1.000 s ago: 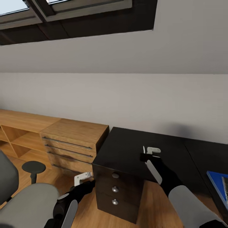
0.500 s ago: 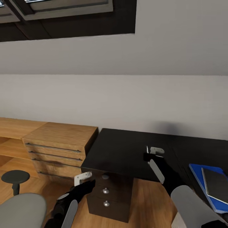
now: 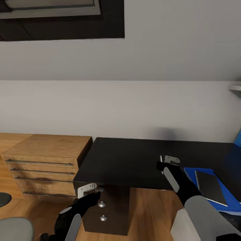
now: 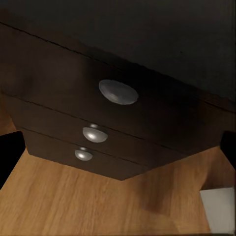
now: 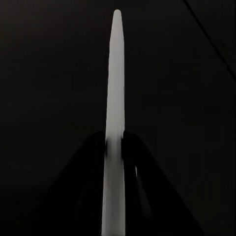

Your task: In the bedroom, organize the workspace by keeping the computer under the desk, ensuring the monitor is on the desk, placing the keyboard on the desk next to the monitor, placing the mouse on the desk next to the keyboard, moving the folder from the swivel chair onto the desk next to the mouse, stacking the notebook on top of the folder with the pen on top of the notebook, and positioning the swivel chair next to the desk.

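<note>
My right gripper point(image 3: 164, 160) hangs over the black desk point(image 3: 134, 160), shut on the thin white pen point(image 3: 161, 159). In the right wrist view the pen point(image 5: 114, 123) stands out between the dark fingers above the desk top. Just right of that gripper, the blue folder point(image 3: 189, 174) lies on the desk with the dark grey notebook point(image 3: 209, 182) on top of it. My left gripper point(image 3: 88, 189) is open and empty, low in front of the desk's drawer unit point(image 3: 107, 214). A corner of the swivel chair's grey seat point(image 3: 13, 229) shows at the bottom left.
A light wooden dresser point(image 3: 47, 157) stands against the wall left of the desk. The drawer unit's round knobs point(image 4: 118, 92) face my left gripper closely. A blue panel point(image 3: 238, 139) and a white shelf edge point(image 3: 235, 87) sit at the far right. Wooden floor lies below.
The camera has swung right, so the whole picture slid left. The folder and notebook have come further into view and the chair has nearly left it. Both grippers keep their poses.
</note>
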Tool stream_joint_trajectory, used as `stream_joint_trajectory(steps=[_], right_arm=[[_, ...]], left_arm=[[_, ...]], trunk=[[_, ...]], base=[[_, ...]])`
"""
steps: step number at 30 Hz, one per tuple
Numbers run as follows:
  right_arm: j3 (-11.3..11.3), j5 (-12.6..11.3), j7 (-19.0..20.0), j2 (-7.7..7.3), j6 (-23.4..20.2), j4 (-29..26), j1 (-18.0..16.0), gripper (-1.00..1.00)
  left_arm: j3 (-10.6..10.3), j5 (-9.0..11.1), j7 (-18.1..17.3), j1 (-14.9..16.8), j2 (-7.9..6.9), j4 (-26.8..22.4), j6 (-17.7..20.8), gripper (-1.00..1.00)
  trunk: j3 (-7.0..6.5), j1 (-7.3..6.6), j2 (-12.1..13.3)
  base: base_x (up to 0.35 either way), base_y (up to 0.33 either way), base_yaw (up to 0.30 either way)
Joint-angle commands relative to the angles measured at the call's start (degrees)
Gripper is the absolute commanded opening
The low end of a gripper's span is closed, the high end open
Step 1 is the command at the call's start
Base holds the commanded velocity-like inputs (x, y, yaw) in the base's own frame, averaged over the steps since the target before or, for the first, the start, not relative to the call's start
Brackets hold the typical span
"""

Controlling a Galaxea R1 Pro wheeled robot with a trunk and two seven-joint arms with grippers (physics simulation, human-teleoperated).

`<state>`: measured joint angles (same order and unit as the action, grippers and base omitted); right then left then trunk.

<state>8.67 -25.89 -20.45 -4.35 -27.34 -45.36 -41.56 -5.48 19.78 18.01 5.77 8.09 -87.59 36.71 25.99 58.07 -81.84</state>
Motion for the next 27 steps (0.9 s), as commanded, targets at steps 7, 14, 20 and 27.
stream_joint_trajectory(steps=[7,14,20,27], right_arm=[[-2.40,-0.83,-0.64,-0.91,-0.08,-0.07,-0.01,-1.00],[-3.70,-0.83,-0.60,-2.09,-0.10,-0.07,-0.03,-1.00],[-3.81,-0.83,-0.56,-2.29,-0.09,-0.07,-0.04,-1.00],[-3.84,-0.83,-0.56,-2.38,-0.09,-0.07,-0.03,-1.00]], left_arm=[[-0.05,0.61,0.53,-0.05,0.00,-0.19,0.20,1.00],[-0.06,0.61,0.53,-0.06,0.00,-0.16,0.20,1.00],[-0.06,0.61,0.53,-0.06,0.00,-0.13,0.20,1.00],[-0.06,0.61,0.53,-0.06,0.00,-0.12,0.20,1.00]], trunk=[[-0.24,0.00,-0.04],[-0.54,0.00,-0.04],[-0.80,0.00,-0.04],[-1.11,0.00,-0.04]], base=[[0.000,0.000,-0.240],[0.000,0.000,-0.240],[0.000,0.000,-0.240],[0.000,0.000,-0.240]])
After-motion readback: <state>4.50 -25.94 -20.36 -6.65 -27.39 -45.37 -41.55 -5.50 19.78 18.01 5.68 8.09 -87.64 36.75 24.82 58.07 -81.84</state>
